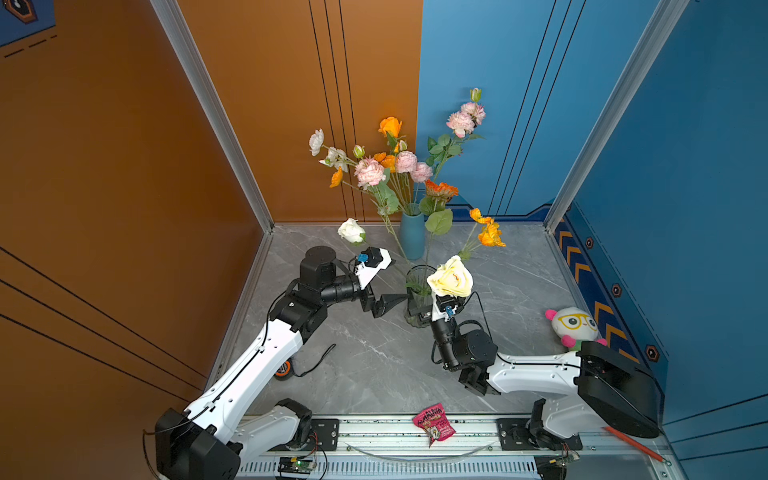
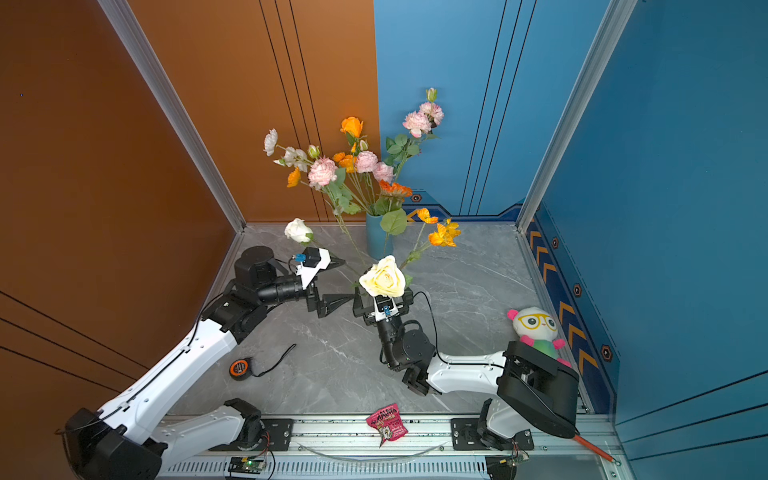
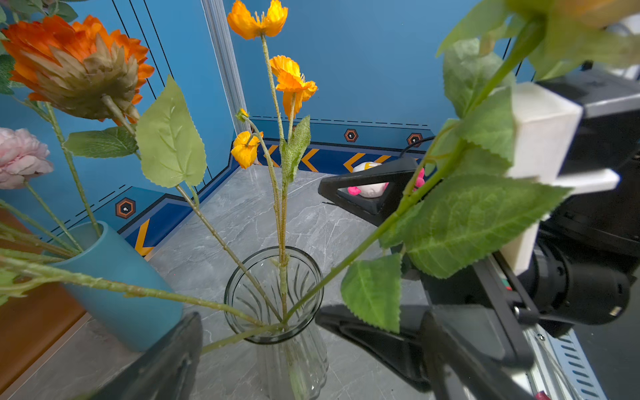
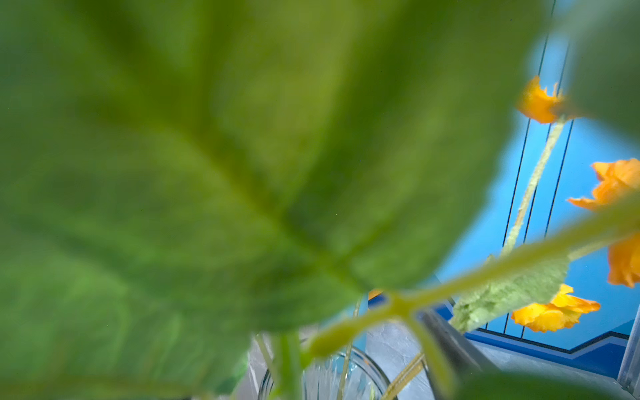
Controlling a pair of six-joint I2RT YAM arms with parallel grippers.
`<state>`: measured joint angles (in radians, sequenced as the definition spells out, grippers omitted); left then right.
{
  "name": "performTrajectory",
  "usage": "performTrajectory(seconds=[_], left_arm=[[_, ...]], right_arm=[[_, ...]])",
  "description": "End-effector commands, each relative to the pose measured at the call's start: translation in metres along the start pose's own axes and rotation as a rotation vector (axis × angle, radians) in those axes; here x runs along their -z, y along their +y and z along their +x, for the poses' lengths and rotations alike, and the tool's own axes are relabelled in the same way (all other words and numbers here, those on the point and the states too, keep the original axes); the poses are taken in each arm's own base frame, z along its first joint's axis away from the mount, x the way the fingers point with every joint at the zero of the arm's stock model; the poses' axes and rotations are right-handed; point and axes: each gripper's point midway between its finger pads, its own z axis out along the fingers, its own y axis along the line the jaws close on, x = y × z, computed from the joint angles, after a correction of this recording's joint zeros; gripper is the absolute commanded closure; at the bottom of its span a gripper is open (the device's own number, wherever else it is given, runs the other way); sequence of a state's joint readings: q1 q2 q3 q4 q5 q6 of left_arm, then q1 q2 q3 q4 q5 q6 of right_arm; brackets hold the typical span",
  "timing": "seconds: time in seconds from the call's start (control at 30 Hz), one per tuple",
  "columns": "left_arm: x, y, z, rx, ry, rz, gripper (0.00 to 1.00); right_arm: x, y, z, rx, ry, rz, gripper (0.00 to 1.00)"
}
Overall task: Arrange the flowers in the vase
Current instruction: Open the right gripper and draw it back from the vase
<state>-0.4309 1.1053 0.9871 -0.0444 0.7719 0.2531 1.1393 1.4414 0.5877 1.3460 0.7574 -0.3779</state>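
- Writing: pink snack packet (image 1: 434,426) on the front rail; its lettering is too small to read. The blue skirting shows orange chevrons and hexagon badges, no legible words.
- Edges, room: grey marble table (image 1: 374,374), walled on 3 sides, orange to the left and blue to the right. Bare tabletop lies between the 2 arms toward the front rail, and again at the right rear.
- Strays: plush toy (image 1: 575,326) against the right wall; tape measure (image 2: 240,368) beside the left arm.
- Glass vase (image 3: 311,360): mid-table, in front of the blue vase (image 1: 412,237), near it but apart. It holds 4 stems: white rose (image 1: 351,230) leaning left, orange gerbera (image 3: 76,65), orange poppies (image 3: 291,79) leaning right, cream rose (image 1: 451,277).
- Blue vase: at the rear, holding a mixed bunch (image 1: 370,172) of pink, white and orange blooms.
- Right gripper (image 3: 318,254): jaws spread wide either side of the cream rose's leafy stem, above the glass vase; gripping nothing. A blurred leaf fills its wrist view.
- Left gripper (image 2: 348,279): jaws wide apart, empty, just left of the glass vase.
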Motion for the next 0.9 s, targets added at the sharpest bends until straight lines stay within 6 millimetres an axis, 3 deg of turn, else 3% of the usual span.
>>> performTrajectory(seconds=[0.0, 0.27, 0.53, 0.7, 0.87], left_arm=[[0.004, -0.003, -0.012, -0.024, -0.031, 0.009, 0.02], [0.002, 0.002, -0.01, -0.019, -0.028, -0.015, 0.02], [0.004, 0.004, -0.018, -0.114, -0.026, -0.214, 0.02], [0.002, 0.009, -0.015, -0.046, -0.002, -0.273, 0.02], [0.004, 0.005, 0.017, 0.064, 0.032, -0.32, 0.02]], right_arm=[[0.01, -0.006, 0.007, 0.03, 0.058, 0.031, 0.0], [0.031, -0.013, 0.015, 0.068, 0.206, -0.035, 0.0], [0.062, -0.029, 0.031, 0.014, 0.38, -0.194, 0.0], [0.076, -0.034, 0.034, 0.015, 0.448, -0.294, 0.0], [0.08, -0.033, 0.041, -0.001, 0.509, -0.359, 0.0]])
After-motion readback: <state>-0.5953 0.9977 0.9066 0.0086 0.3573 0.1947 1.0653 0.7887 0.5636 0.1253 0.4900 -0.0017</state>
